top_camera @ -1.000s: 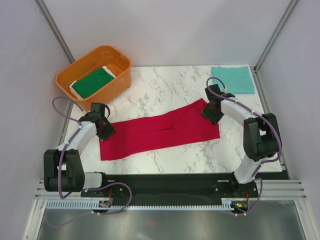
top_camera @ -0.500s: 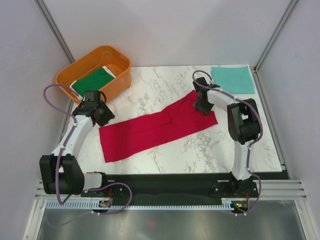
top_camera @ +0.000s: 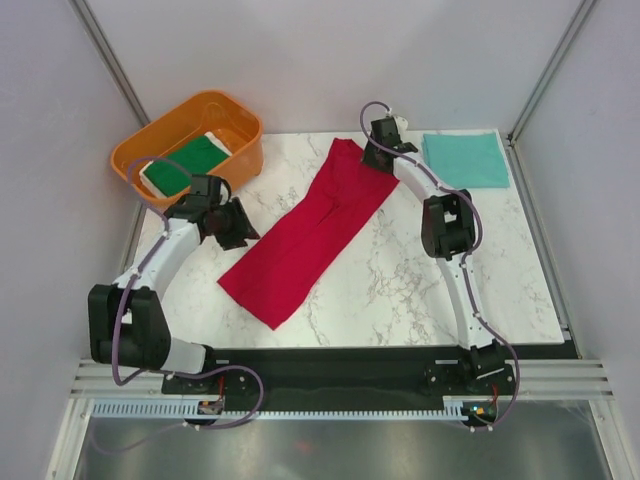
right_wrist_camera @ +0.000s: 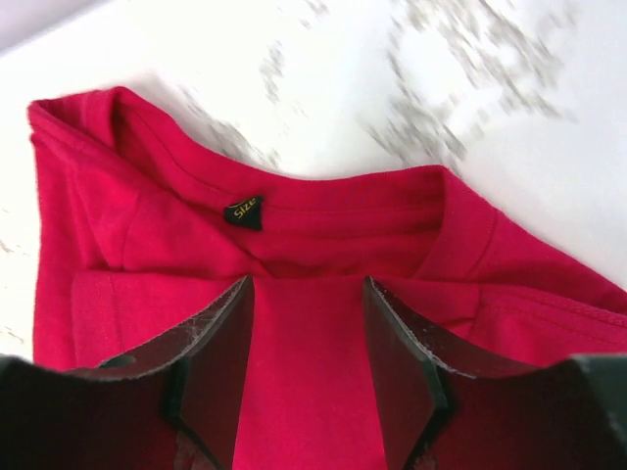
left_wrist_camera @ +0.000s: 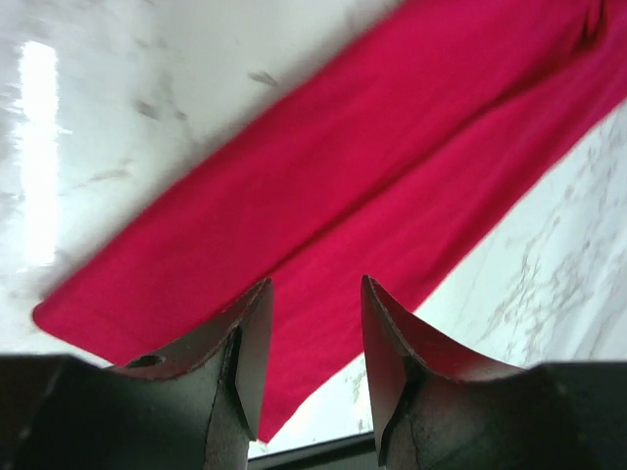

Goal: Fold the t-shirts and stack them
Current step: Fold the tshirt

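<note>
The red shirt has swung from crosswise to diagonal on the table. Its collar lies at the far edge under the right gripper, fingers spread. The left gripper hovers spread near the hem end. Further dragging could bunch the fold or push the collar off the edge.

Arms out, jaws apart.
Bent left arm, left tool gaping; right arm stretched far, right tool seemingly parted.

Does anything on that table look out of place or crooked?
The red t-shirt lies slantwise across the table as a long strip, unlike the teal t-shirt folded square at the far right corner.
</note>
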{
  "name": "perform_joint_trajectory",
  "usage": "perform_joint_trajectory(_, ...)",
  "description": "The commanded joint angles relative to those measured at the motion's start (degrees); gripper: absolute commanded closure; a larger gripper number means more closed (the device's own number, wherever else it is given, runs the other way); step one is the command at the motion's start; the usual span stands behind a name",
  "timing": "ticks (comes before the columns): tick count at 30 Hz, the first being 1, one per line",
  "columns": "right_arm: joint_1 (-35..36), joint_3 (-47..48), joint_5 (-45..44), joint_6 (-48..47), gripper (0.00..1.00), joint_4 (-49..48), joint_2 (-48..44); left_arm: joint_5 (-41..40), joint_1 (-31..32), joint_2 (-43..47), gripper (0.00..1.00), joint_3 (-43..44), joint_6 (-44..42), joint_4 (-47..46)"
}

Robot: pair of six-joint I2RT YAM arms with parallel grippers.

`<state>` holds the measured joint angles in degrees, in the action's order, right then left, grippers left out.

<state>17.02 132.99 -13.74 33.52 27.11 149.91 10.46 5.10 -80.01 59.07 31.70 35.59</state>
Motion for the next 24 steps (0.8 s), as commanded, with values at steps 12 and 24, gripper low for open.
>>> perform_joint_trajectory(12,-2.2,-9.1,15.1,-8.5,0.41,-13.2,-15.7,7.1,14.8,-9.8,0.52,-5.3,1.1,-7.5)
perform_joint_trajectory(24,-8.0,-25.0,19.6,-3.0,0.46,-14.5,-24.2,-0.6,24.3,-6.3,0.53,-18.0,12.8,-9.4)
